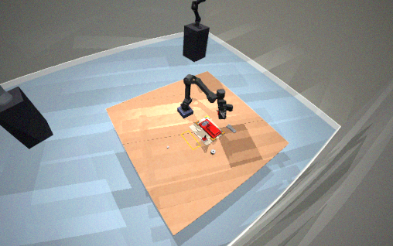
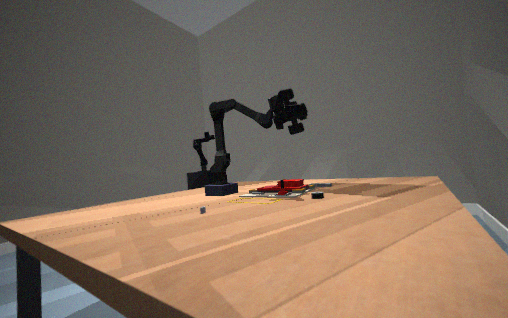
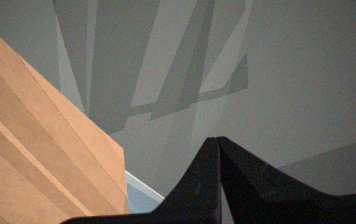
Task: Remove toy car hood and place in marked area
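Note:
The red toy car (image 1: 213, 131) (image 2: 291, 183) sits on the table. A grey patch shows toward one end of it in the top view. Its hood cannot be told apart from the rest of the red body at this size. The marked area, a thin yellow outline (image 1: 187, 141), lies flat beside the car, to its left in the top view. My gripper (image 3: 215, 145) is shut, its fingertips together with nothing seen between them. It is raised high above the table, well clear of the car. The wrist view shows neither the car nor the marked area.
A pale sheet with a small red-and-black piece (image 1: 204, 138) lies between car and outline. A grey bar (image 1: 231, 128) lies right of the car, a round black-and-white piece (image 1: 213, 152) (image 2: 317, 195) in front, and a small cube (image 1: 167, 147) (image 2: 202, 210) farther left.

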Controlling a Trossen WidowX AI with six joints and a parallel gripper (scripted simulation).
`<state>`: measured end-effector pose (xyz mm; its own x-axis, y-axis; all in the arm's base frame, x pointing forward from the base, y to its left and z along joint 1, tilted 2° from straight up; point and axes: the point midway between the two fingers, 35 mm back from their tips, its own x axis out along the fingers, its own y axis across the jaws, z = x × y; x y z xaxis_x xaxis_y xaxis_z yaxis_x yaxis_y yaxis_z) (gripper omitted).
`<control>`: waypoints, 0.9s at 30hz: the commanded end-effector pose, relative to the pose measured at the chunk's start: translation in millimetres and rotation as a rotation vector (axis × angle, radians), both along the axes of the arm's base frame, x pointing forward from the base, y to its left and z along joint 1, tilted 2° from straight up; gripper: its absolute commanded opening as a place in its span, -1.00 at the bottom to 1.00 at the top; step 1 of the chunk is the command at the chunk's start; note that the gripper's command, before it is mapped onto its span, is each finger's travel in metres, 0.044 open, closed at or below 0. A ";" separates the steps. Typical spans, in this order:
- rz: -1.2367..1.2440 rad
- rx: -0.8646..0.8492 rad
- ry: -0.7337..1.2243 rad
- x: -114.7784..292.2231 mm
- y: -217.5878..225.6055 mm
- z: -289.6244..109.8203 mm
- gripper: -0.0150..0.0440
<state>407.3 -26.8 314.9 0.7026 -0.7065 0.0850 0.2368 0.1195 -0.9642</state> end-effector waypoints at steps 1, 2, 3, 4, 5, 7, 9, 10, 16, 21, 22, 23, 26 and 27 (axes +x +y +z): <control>0.007 0.004 0.003 1.7 0.4 -1.1 -0.40; 0.026 0.017 0.012 6.6 1.8 -4.7 -0.31; 0.058 0.041 0.030 14.4 3.9 -11.1 -0.22; 0.095 0.076 0.053 23.3 6.3 -20.0 -0.14; 0.129 0.117 0.080 31.2 8.7 -29.7 -0.05; 0.186 0.215 0.139 43.7 12.8 -51.2 0.13; 0.223 0.332 0.206 51.3 16.5 -74.7 0.31; 0.234 0.397 0.241 53.2 18.1 -86.9 0.40; 0.155 0.852 0.462 36.2 26.8 -156.6 0.93; -0.028 1.150 0.585 4.9 33.4 -187.7 1.00; -0.069 1.199 0.603 -1.7 34.9 -191.5 1.00; -0.113 1.246 0.620 -8.5 36.4 -194.8 1.00; -0.260 1.381 0.666 -29.6 41.3 -201.8 1.00; -0.314 1.422 0.679 -36.8 43.0 -203.2 1.00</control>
